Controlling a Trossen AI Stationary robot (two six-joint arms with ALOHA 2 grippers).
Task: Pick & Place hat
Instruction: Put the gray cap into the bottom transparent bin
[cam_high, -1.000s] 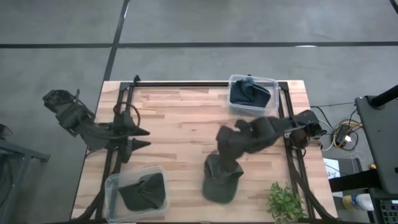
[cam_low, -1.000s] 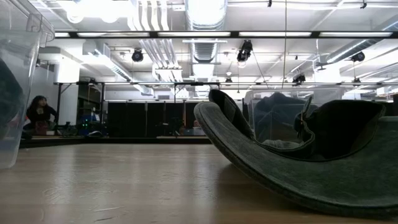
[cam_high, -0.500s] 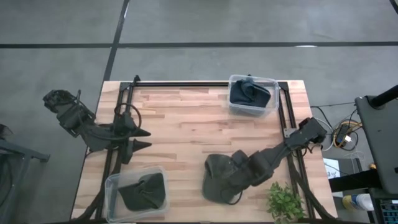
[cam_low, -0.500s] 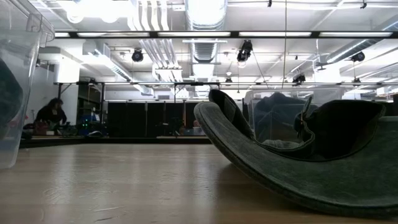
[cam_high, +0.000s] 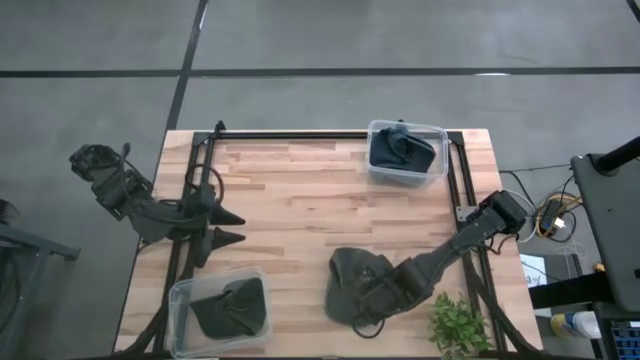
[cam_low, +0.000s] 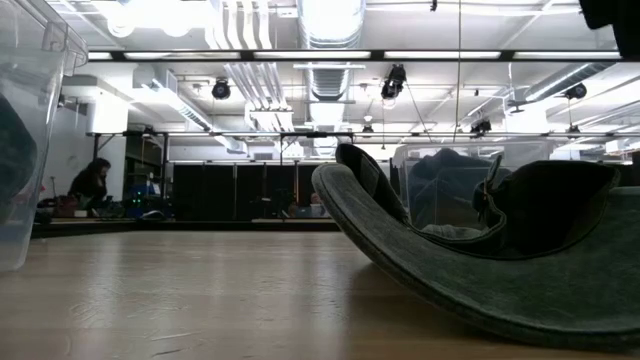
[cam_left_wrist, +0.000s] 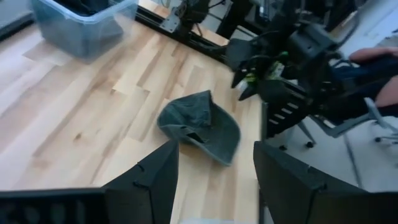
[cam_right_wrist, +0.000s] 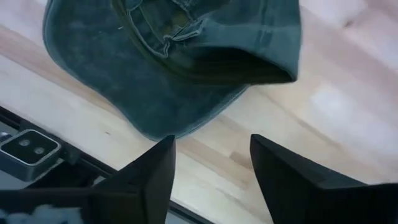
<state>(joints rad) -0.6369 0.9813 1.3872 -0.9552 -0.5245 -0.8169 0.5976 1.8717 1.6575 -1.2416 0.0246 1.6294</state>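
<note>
Right hand (cam_high: 372, 305) hangs released directly over the hat (cam_high: 352, 285), fingers spread past its brim; left hand (cam_high: 228, 225) also released, well apart.

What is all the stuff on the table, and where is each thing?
hat on the table: one, dark green-grey, upside down at the near middle edge.
right bin: one, clear, far right corner, dark blue hat inside.
left bin: one, clear, near left corner, dark green hat inside.
plant: one, green, near right corner.
table: one, light wood with a black frame.
person: one, far off in the room.
left gripper: open, waiting over the left side.
right gripper: open, low by the hat's near edge.
</note>
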